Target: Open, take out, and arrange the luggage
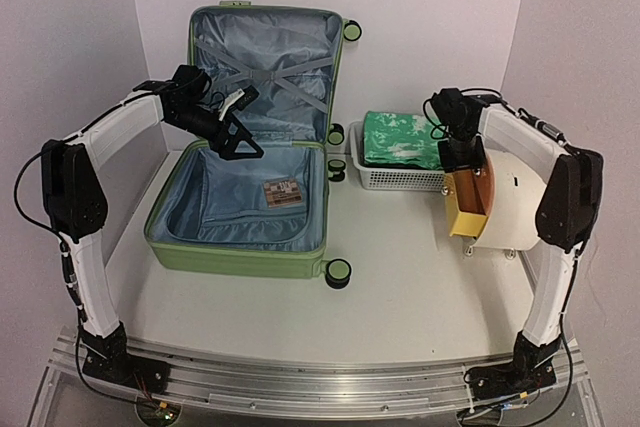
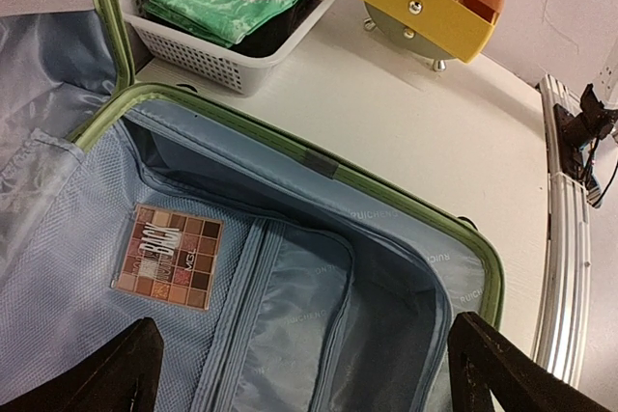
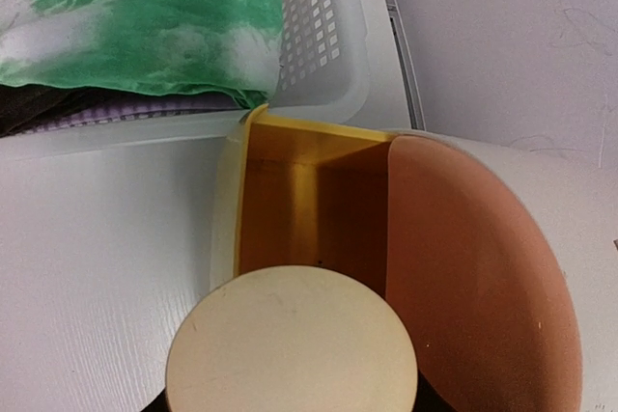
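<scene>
White table (image 1: 400, 297): open luggage (image 1: 235, 259) holds palette (image 1: 283, 193); left jaws released, right jaws grasping disc (image 3: 290, 344).

The left arm is stretched forward, and the left gripper (image 1: 248, 125) is held wide open, fingers (image 2: 97, 373) spread apart. The right arm is bent inward; the right gripper (image 1: 463, 155) is pointed down and clamped on a round cream disc (image 3: 290, 344).
</scene>
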Robot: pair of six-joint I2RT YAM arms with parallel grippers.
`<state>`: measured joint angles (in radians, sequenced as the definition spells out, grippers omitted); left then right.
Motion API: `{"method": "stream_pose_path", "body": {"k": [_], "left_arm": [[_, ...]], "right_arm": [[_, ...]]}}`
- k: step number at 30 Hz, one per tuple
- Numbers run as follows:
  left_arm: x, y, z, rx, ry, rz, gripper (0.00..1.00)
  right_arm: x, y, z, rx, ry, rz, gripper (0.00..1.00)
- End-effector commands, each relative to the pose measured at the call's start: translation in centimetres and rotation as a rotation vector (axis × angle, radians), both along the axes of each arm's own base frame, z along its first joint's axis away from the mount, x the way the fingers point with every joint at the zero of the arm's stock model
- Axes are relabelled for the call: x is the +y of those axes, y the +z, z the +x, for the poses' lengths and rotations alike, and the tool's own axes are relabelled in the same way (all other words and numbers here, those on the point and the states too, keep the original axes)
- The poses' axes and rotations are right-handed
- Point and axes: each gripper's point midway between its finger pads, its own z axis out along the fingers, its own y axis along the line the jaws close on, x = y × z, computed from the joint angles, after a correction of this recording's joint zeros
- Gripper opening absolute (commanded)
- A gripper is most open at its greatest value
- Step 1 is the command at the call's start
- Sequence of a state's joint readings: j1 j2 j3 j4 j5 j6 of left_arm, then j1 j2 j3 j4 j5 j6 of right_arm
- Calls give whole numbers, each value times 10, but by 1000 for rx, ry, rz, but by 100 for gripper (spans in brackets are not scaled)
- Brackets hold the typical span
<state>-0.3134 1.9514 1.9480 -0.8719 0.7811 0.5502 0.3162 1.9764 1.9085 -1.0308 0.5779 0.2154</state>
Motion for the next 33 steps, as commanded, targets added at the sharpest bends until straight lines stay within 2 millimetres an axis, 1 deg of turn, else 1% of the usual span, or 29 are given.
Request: {"method": "stream_pose_path", "body": {"k": [1,6,7,12,18,21,23,25,26,28,29,30,33], "left_arm": [[3,12,3,-48,5,-4,100],[3,11,1,-46,4,-2,100],[3,11,2,-45,5,-1,100],[3,14,1,-50,2,-6,100],[2,14,1,-47,-1,-10,100],[1,14,1,-49,-2,-11,100],[1,14,1,-50,-2,-11,100],[1,14,2,-51,-2,-11,100],[1,14,2,-51,-2,-12,100],[1,15,2,-52,-4,-15,100],[1,15,2,-52,-4,-16,100],[1,16,1,-53,-5,-16,100],[1,16,0,-52,-7,-16,100]], "right_arm": [[-11,-2,-16,94,-17,-36,17],[-11,2,-12,82,-21,-40,47],[-11,3,-11,77,-22,-42,50],[-16,12,-10,57,-28,-68,61],[-15,20,-8,42,-13,-71,62],[-5,29,-2,28,34,-36,59],[8,37,1,20,101,-21,54],[33,41,1,22,219,-46,51],[53,40,-1,31,325,-103,50],[76,33,-10,55,451,-198,47],[82,25,-15,85,500,-243,46],[83,16,-19,115,527,-280,45],[73,-10,-33,218,551,-370,45]]}}
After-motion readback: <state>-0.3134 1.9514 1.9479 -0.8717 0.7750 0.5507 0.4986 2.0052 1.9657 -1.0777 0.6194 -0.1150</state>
